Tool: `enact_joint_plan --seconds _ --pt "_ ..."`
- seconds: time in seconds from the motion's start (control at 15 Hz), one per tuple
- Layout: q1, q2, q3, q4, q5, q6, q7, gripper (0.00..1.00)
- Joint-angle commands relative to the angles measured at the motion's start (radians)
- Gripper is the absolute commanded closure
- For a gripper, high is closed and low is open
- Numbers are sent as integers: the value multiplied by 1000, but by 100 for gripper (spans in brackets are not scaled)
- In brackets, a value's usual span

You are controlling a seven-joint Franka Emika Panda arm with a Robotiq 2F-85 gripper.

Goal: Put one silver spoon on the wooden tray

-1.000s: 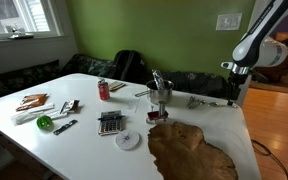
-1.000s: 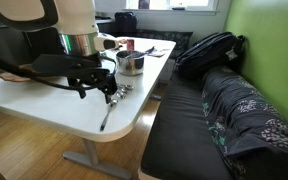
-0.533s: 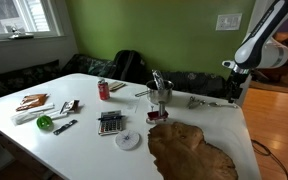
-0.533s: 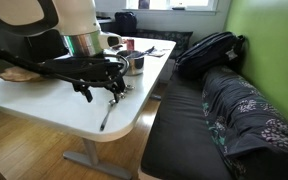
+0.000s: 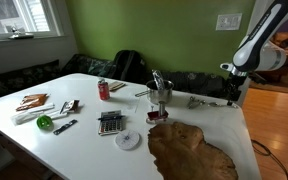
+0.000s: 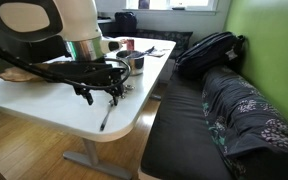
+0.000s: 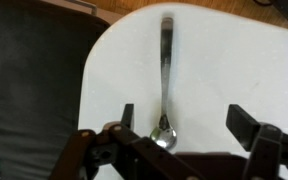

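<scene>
Slim, shiny all-metal silver spoon (image 7: 165, 70) lies untouched; the black gripper (image 7: 186, 124), jaws spread, has dropped closer over its bowl, so grasping comes next.

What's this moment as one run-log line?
phase: pre-grasp | spoon: flat at table corner, ungripped | tool: open, over spoon's bowl end | tray: no spoon on it
</scene>
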Motion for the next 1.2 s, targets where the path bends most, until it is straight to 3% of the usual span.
enact_joint_plan --seconds 0.0,0.07,0.33,0.4,0.53,0.73,0.8,0.87,0.93,1.07,1.13 --pt "-20 80 6 40 -20 67 14 36" --pt "-40 96 25 50 -17 81 16 47" --pt "-69 143 48 73 -59 146 68 57" --pt "-77 150 55 78 -72 149 91 53" --pt "-76 158 52 82 -105 146 134 57" --pt "-106 150 81 74 -144 127 175 52" --pt "-127 151 102 77 -151 115 181 62" --pt "-146 153 119 80 -160 103 186 79" --pt "-153 152 125 80 -167 91 193 81" --pt "-184 144 150 84 -177 29 187 98" --pt "-202 141 164 86 -171 6 174 100"
